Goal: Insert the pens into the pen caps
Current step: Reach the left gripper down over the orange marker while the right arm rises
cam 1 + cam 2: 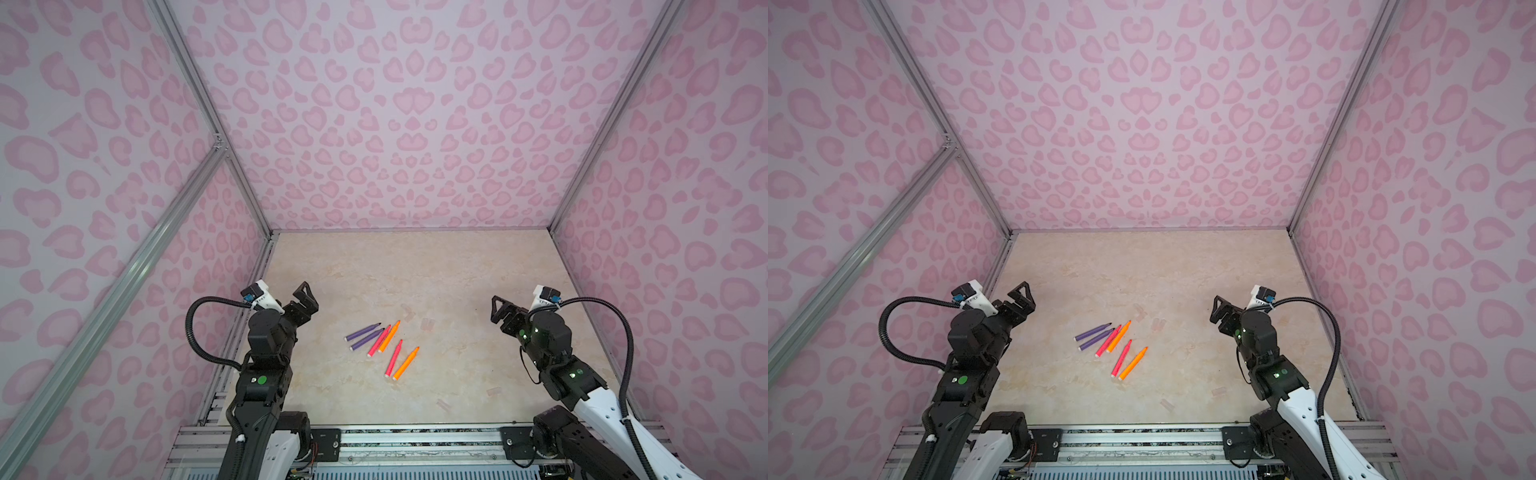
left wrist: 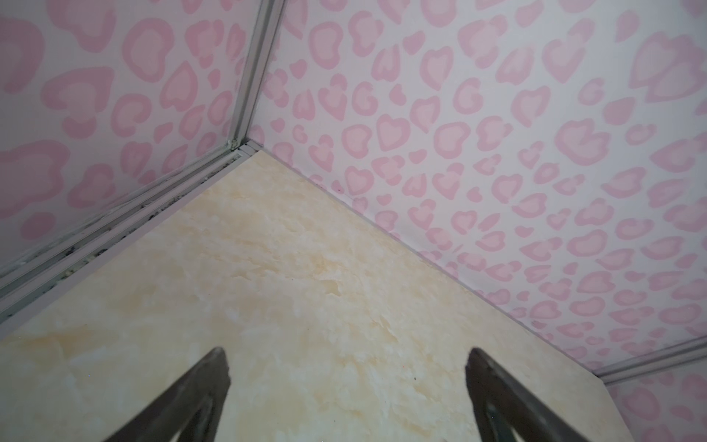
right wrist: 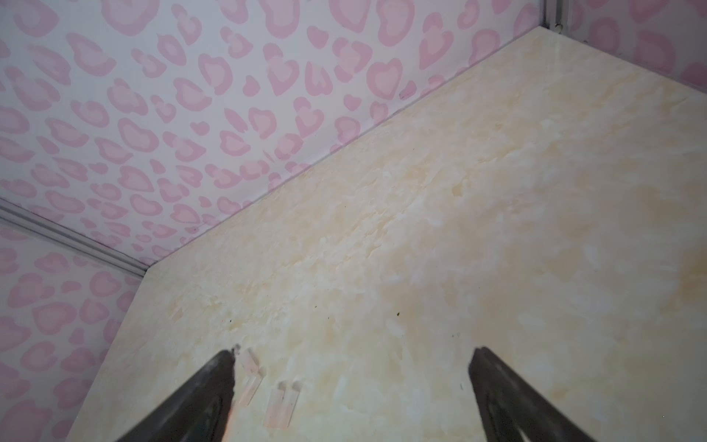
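Clustering centrally, pens (image 1: 379, 340) sit well clear of table (image 1: 415, 270) edges.

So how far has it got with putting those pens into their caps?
Nothing looks done yet: all six pens lie on the table with bare tips, none in a cap. The clear caps lie loose, apart from them. Nothing is in hand either: the left jaws and the right jaws stand open and empty, off to either side of the pens. So every pen is left to cap.
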`<state>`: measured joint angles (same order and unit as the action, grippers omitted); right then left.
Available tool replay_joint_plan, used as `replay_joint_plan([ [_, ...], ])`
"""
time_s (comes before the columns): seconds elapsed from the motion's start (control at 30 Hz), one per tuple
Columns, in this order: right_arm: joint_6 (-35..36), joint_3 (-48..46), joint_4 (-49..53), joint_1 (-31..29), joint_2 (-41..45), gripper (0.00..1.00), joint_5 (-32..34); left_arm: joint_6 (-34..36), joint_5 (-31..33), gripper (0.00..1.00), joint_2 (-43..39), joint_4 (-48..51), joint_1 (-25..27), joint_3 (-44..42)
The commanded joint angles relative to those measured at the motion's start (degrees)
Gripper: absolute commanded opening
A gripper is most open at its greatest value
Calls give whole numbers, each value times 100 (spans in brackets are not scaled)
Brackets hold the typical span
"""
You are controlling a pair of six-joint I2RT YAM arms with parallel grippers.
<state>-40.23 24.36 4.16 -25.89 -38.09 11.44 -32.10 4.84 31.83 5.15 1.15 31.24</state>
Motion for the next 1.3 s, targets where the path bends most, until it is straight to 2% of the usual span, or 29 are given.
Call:
replay_joint_plan([
  [0.0,-246,-132,-236,-582,42,92,860,180,-534,97,-443,268,3,-1],
  [0.13,-249,-53,-531,-1062,-275,90,1322,-116,-1040,98,-1028,-228,-1,-435],
  [0.27,-162,427,-621,-1287,-1038,87,1246,124,-2469,97,-1206,85,6,-364],
  [0.43,-29,963,-468,-1468,-1983,80,1317,103,-3829,97,-1181,132,55,-521],
  [0.57,-46,1035,-655,-1472,-2349,80,1328,-159,-3905,97,-1226,248,403,-691],
  [0.73,-146,1288,-372,-1472,-2759,72,1275,-290,-3507,99,-1544,253,1071,-1025],
  [0.87,-211,1321,-423,-1482,-2918,69,1246,-237,-2873,97,-1181,336,1808,-1140],
  [1.0,-266,1346,-505,-1498,-3038,67,1264,-60,-1735,89,-182,428,3044,-1079],
  [1.13,-195,1478,-371,-1589,-3107,67,1237,83,-406,78,817,444,4600,-851],
  [1.2,-146,1510,-298,-1631,-3109,66,1229,137,133,78,1144,372,5130,-788],
  [1.27,-157,1495,-242,-1645,-3083,66,1254,201,307,78,1477,322,5432,-623],
])
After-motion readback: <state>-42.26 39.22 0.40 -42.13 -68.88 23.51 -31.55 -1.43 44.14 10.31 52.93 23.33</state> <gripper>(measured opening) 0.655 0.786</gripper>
